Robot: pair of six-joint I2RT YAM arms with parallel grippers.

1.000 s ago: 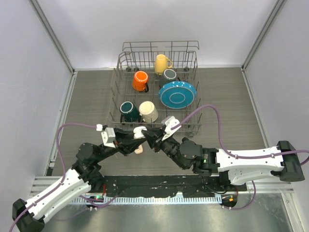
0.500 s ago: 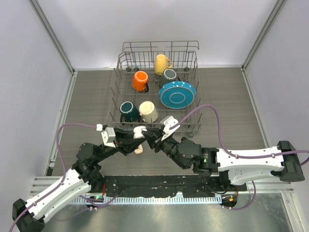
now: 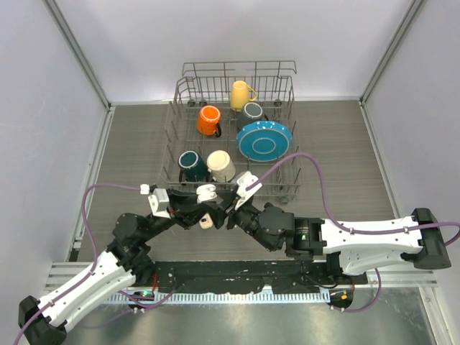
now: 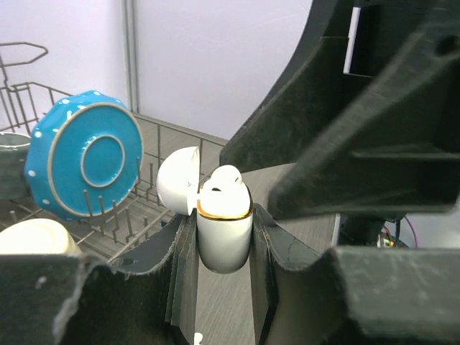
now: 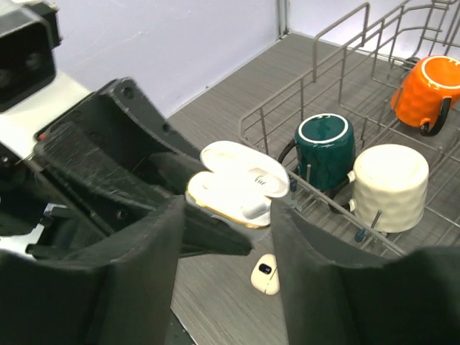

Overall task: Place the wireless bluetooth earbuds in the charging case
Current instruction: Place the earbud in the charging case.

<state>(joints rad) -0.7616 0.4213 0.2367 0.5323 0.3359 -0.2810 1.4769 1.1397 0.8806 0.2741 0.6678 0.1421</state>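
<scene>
The left end effector (image 4: 223,231) squeezes the charging case (image 4: 224,253) by its sides, a good hold. The earbud (image 4: 224,180) inside looks light and slippery. The right end effector (image 5: 228,210) is open and empty.

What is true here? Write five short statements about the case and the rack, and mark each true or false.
1. The left gripper grips the case. True.
2. The lid is shut. False: it stands open.
3. An earbud sits in the case. True.
4. The plate lies flat. False: it stands on edge in the rack.
5. The orange mug is outside the rack. False: it is inside it.
</scene>
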